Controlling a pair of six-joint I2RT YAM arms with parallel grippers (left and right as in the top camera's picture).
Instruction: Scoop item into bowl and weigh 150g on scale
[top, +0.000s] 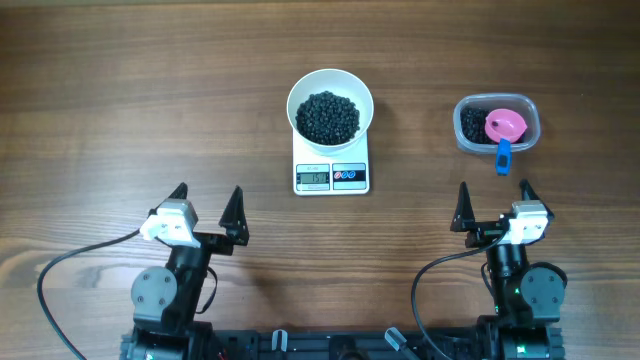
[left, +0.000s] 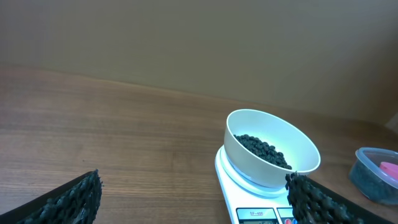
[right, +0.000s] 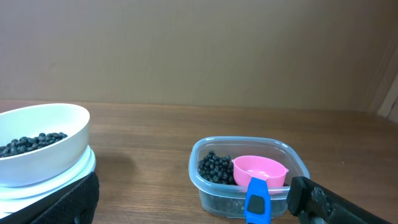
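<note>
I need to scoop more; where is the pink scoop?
Overhead, the pink scoop lies in the clear tub, right of the scale, ahead of the right gripper.

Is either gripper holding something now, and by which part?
Nothing is held: the left gripper and the right gripper both stand open and empty.

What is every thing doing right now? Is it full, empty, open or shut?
white bowl: on the scale, partly filled with black beads.
scale: display shows digits, too small to read.
clear tub: no lid, some beads inside.
pink scoop: lying in the tub, blue handle over the rim.
left gripper: open, holding nothing.
right gripper: open, holding nothing.
</note>
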